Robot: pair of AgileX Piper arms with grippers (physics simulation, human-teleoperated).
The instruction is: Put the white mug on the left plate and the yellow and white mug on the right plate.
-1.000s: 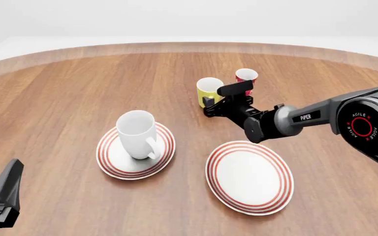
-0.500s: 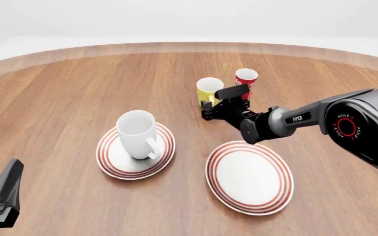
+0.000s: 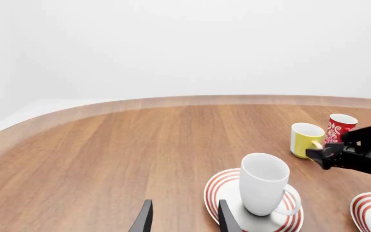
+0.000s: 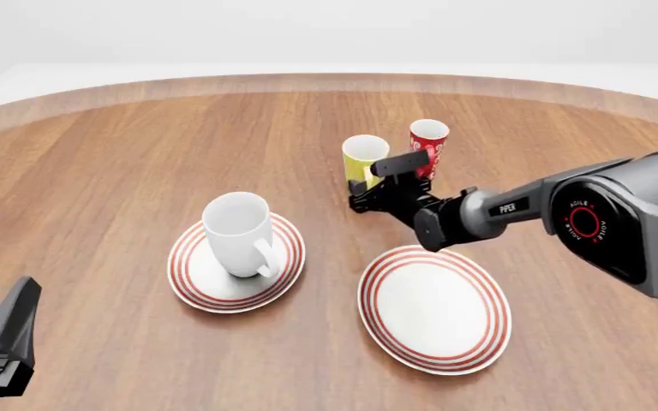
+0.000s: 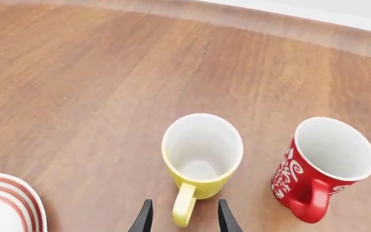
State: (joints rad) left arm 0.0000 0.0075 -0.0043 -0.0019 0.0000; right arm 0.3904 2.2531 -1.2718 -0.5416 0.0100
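Left tool [image 4: 3,338]: dark fingers parted, holding nothing, low at the table's near left edge.
Right plate [image 4: 434,307]: round, glossy white, thin red rings — bare.
Left plate [image 4: 236,261]: same pattern; the white mug [image 4: 239,233], smooth and glossy, stands upright on it.
Right tool [image 4: 380,181]: arm stretched forward; fingers spread on either side of the handle of the yellow and white mug [image 5: 200,157].
Red cup [image 5: 322,164]: white markings, just beside it.
Table [image 4: 134,163]: wood grain.
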